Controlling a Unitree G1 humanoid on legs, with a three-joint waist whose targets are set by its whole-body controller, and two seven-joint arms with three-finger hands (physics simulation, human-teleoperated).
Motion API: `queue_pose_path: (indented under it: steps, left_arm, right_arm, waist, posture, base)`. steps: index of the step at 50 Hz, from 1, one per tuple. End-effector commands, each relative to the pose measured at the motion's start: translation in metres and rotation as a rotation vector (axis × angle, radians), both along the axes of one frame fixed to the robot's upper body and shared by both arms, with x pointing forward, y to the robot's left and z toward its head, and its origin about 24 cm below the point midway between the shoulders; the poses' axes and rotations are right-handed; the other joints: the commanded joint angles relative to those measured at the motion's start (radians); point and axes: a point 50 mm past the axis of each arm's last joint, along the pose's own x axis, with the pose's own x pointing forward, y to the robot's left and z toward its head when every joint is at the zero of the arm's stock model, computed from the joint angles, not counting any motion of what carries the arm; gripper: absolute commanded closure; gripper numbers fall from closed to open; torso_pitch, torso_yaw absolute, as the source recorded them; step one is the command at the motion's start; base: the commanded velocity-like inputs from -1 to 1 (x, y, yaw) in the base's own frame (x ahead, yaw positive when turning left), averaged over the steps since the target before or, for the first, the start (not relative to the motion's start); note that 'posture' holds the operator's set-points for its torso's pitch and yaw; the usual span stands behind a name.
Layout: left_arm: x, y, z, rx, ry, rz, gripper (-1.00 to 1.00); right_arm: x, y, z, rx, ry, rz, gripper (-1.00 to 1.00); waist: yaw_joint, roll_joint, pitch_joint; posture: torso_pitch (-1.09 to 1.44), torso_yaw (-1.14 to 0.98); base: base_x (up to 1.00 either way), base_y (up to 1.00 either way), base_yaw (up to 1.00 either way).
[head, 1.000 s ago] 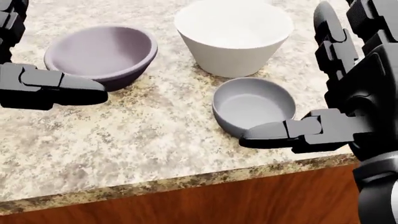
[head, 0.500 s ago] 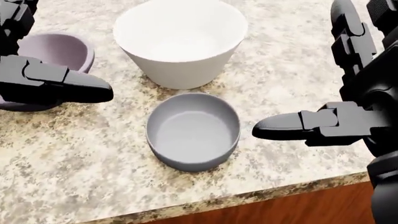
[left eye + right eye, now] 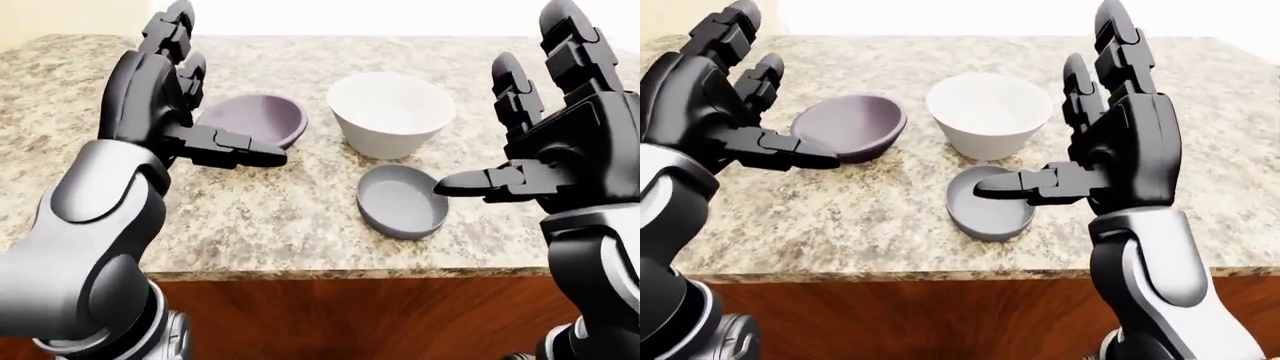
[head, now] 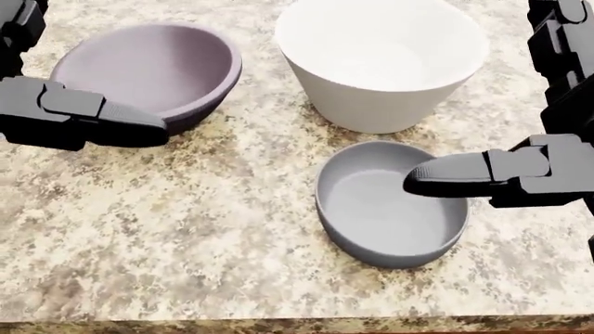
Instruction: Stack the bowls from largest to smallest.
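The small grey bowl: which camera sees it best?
The head view: the small grey bowl appears large, seen from above, with only a thumb of the right hand crossing its rim. Both eye views show it smaller; in the right-eye view the hand covers more.

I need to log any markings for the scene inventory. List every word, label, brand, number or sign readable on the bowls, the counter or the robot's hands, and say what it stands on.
None: no text, label, number or sign shows in any view.
White bowl: plain, unmarked.
Purple bowl: plain, unmarked.
Grey bowl: plain, unmarked.
Granite counter: speckled pattern only.
Left hand and right hand: plain black, both open, no markings.
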Motion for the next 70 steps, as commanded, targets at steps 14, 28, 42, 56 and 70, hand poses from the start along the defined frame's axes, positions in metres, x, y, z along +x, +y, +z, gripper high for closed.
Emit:
queue_pose_path:
  steps: [14, 28, 42, 56, 70]
  left_arm:
    - [0.019, -0.018, 0.006, 0.363, -0.157, 0.036, -1.00]
    - [0.033, -0.028, -0.010, 0.687, -0.212, 0.090, -1.00]
    - [0.059, -0.026, -0.031, 0.859, -0.177, 0.130, -0.53]
    - [0.080, -0.016, -0.048, 0.987, -0.111, 0.203, -0.21]
    - [0.098, -0.007, -0.066, 1.068, -0.062, 0.236, 0.53]
  right_arm:
    - [-0.013, -0.024, 0.023, 0.031, -0.088, -0.046, -1.00]
    - [-0.016, -0.025, 0.023, 0.047, -0.091, -0.052, -1.00]
    - [-0.015, -0.027, 0.023, 0.057, -0.091, -0.057, -1.00]
    - [-0.016, -0.028, 0.025, 0.057, -0.094, -0.060, -1.00]
    - [-0.015, -0.029, 0.022, 0.060, -0.094, -0.064, -1.00]
  waist:
    - [0.017, -0.019, -0.018]
    - [0.023, -0.046, -0.021]
    - [0.026, -0.049, -0.027]
    - [0.023, -0.048, -0.030]
    - [0.021, -0.046, -0.034]
  posture:
    - [0.00, 0.00]
    - [0.00, 0.00]
    - [0.00, 0.00]
    - [0.00, 0.00]
    - [0.00, 0.00]
  base:
    - [0.00, 0.00, 0.00]
    - [0.00, 0.00, 0.00]
    - [0.00, 0.00, 0.00]
    - [0.00, 0.00, 0.00]
    - [0.00, 0.00, 0.00]
